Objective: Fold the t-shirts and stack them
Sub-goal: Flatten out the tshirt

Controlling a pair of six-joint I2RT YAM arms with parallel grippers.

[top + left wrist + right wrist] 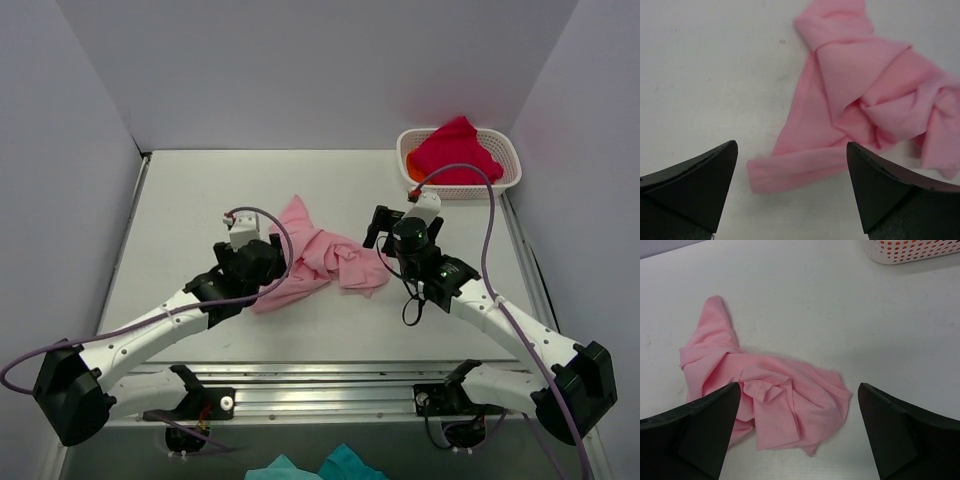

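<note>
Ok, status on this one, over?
Left gripper and right gripper open, empty, at opposite sides of crumpled light pink cotton t-shirt. Crimson red t-shirt heaped in white plastic lattice basket, far right. Path unobstructed.

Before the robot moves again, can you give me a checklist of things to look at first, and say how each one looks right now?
1. Left pincer open: ok, jaws wide apart, nothing held.
2. Right pincer open: ok, jaws wide apart, nothing held.
3. Pink shirt between the two pincers: ok, it lies on the table with one at each side.
4. Pink shirt spread flat: not ok, it is a crumpled heap.
5. Red shirt out on the table: not ok, it sits in the white basket.
6. Pincers touching the cloth: not ok, both are clear of it.
</note>
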